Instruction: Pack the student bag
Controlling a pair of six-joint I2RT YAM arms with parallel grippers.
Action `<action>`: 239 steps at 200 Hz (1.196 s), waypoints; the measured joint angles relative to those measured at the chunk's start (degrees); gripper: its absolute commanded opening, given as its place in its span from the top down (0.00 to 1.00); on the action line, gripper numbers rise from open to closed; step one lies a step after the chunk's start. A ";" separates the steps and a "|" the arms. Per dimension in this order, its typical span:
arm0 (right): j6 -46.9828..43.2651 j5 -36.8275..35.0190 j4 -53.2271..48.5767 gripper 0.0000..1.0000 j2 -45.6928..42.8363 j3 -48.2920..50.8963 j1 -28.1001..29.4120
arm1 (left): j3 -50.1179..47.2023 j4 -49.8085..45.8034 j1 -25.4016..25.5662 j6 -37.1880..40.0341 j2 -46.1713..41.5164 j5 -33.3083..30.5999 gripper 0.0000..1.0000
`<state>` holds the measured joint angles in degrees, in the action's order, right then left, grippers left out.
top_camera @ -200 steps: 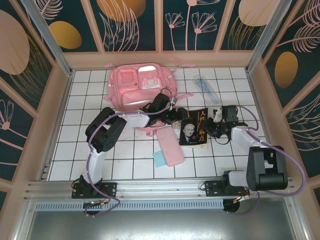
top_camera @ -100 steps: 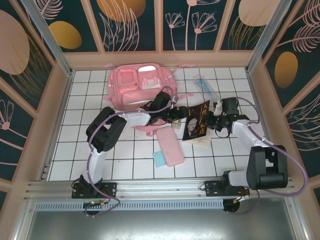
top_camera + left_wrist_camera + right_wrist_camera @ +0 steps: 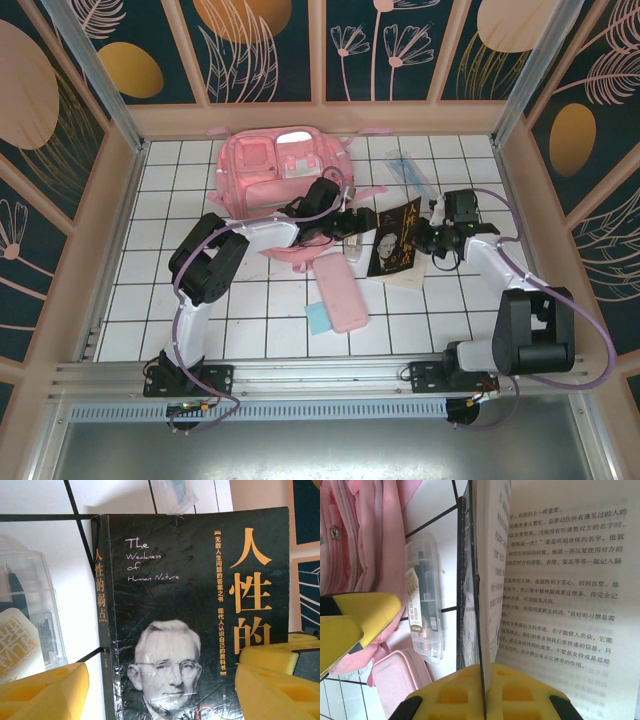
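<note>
Right tool (image 3: 483,692) clamped on scuffed black paperback (image 3: 190,580), left tool (image 3: 159,686) spread wide before it

Dark floral panels (image 3: 260,60), seemingly wood-framed, enclose a white tiled floor (image 3: 170,200).

black book (image 3: 200,580) titled "The Weakness of Human Nature", spine (image 3: 102,595) reading "人性的弱点"
</note>
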<state>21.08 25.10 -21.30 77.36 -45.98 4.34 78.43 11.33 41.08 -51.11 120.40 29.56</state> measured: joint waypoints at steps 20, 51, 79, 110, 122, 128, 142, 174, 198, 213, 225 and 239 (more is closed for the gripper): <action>0.02 0.11 0.04 1.00 0.00 0.00 0.00 | -0.07 0.33 0.00 -0.44 0.00 0.28 0.23; 0.02 1.81 -0.55 1.00 -1.81 -0.63 -0.15 | -0.46 3.19 0.00 -2.12 0.00 2.45 0.21; 0.28 5.05 -1.73 1.00 -6.16 -2.73 -1.75 | -1.73 8.02 0.00 -3.98 0.00 4.09 0.19; 1.36 9.51 -1.36 1.00 -9.77 -3.87 -3.82 | -3.50 14.23 0.00 -7.08 0.44 5.81 0.17; 1.90 11.32 -1.09 1.00 -10.32 -3.87 -4.04 | -4.35 18.14 0.00 -9.07 0.90 6.67 0.16; 2.16 12.28 -0.85 1.00 -10.47 -3.87 -4.04 | -4.98 20.55 0.00 -10.34 1.20 7.17 0.16; 3.10 14.67 0.63 1.00 -10.60 -3.52 -4.04 | -6.64 25.57 0.00 -13.20 1.77 7.98 0.16; 5.99 19.41 7.58 1.00 -10.73 0.15 -4.07 | -9.14 32.79 0.00 -18.47 3.06 9.22 0.15; 8.00 21.77 13.18 1.00 -10.71 4.26 -4.35 | -10.75 38.82 -0.22 -23.02 4.37 9.99 0.17; 9.86 23.71 18.01 1.00 -10.47 7.91 -4.37 | -11.61 43.19 -0.22 -26.36 5.86 10.56 0.18; 10.88 24.59 21.40 1.00 -9.77 10.91 -4.37 | -11.82 45.55 -0.22 -28.33 7.15 10.78 0.19; 11.26 24.85 24.24 1.00 -8.66 13.77 -4.81 | -12.24 46.40 -0.20 -29.99 8.24 10.97 0.19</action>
<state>32.34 49.95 2.94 68.71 -32.21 -0.47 66.19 57.74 40.88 -81.10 128.64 40.53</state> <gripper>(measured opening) 0.058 0.815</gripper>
